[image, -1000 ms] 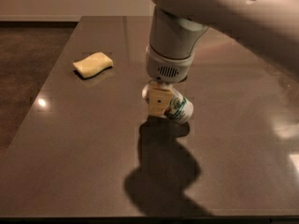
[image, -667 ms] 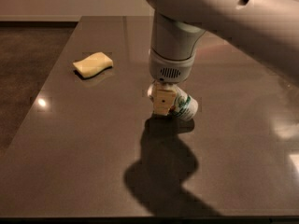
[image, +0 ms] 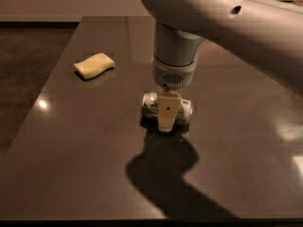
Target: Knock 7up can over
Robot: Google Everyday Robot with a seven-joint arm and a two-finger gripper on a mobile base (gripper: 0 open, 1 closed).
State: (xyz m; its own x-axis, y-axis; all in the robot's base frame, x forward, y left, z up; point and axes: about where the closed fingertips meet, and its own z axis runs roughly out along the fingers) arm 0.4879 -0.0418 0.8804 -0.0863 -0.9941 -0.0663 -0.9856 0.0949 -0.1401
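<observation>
The 7up can, white with green markings, lies on its side on the dark table, its silver end pointing left. My gripper hangs straight down from the white arm and ends above the tabletop directly in front of the can's middle, hiding part of it. The gripper's cream-coloured tip appears to touch the can.
A yellow sponge lies on the table at the back left. The table's left edge runs diagonally beside a darker floor. The arm's shadow falls across the table's front.
The can has gone from leaning behind the gripper to lying flat on its side. The gripper has dropped slightly and come toward the camera.
</observation>
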